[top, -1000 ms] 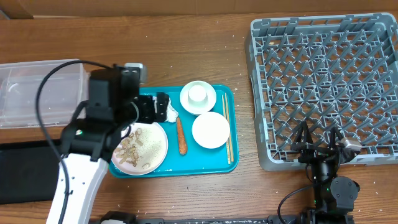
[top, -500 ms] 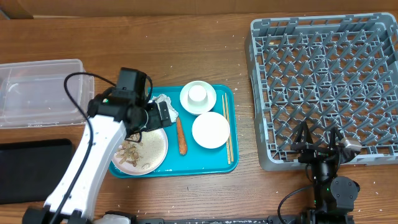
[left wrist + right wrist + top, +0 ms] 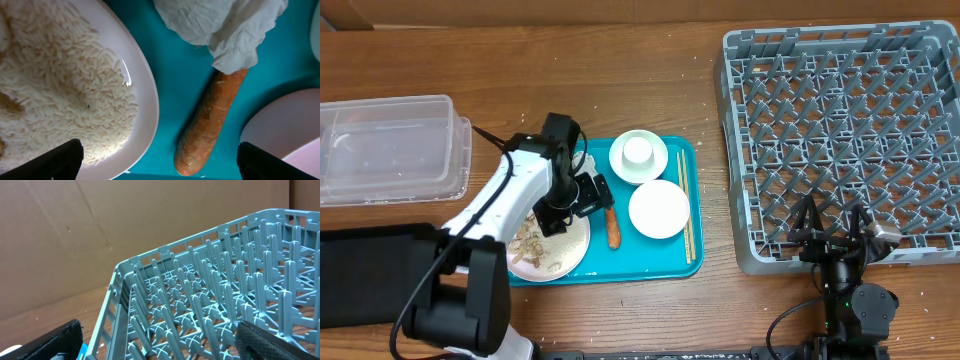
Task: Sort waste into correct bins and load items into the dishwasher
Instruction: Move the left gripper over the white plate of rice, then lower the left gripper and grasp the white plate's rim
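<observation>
As one tissue (image 3: 225, 25) overlaps one stick (image 3: 210, 120), two bowls (image 3: 659, 208) (image 3: 618, 160) apparently sit beside.

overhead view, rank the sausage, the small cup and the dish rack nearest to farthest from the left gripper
1. sausage, right beside the left gripper, on the teal tray
2. cup, at the tray's far edge
3. dish rack, well off to the right

Quick count on the tabletop: one plate (image 3: 578, 240), two bowls (image 3: 659, 208), one cup (image 3: 637, 151), one sausage stick (image 3: 612, 228), one tissue (image 3: 225, 25), two chopsticks (image 3: 686, 215), one teal tray (image 3: 650, 257), one clear tub (image 3: 385, 150), one black tray (image 3: 365, 268), one dish rack (image 3: 840, 130).
</observation>
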`<state>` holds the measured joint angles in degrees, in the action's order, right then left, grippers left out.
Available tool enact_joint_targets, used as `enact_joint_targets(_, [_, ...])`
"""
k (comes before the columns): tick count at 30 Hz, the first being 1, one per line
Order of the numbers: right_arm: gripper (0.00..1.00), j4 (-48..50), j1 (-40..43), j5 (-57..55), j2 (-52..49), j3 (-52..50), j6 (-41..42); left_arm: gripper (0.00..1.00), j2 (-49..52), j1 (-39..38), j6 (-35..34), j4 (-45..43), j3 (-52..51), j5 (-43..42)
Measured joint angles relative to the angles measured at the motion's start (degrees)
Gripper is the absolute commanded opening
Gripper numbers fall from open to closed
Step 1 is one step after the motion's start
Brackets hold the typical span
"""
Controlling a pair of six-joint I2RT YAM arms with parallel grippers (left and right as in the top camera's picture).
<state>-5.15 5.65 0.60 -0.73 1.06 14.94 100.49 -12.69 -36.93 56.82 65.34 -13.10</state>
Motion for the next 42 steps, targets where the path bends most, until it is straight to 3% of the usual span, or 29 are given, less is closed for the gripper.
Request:
enact_joint_targets(5, [1.0,0.0,0.0,0.0,0.0,0.0,0.0,1.0,0.1,0.0,0.0,0.0,0.0,1.4])
enact_joint_targets(16, [1.0,0.0,0.0,0.0,0.0,0.0,0.0,1.0,0.1,-4.0,-0.3,0.2,0.0,13.5])
enact_joint_targets(24, [1.0,0.0,0.0,0.0,0.0,0.0,0.0,1.0,0.1,-4.9,-0.3,-2.6,0.0,16.3])
enact_joint_targets(29, [1.0,0.0,0.0,0.0,0.0,0.0,0.0,0.83,0.1,-5.2,-0.5,-2.6,0.0,16.7])
enact_joint_targets(42, [1.0,0.0,0.0,0.0,0.0,0.0,0.0,0.74,3.1,-10.2,-0.4,-2.7,0.0,20.5])
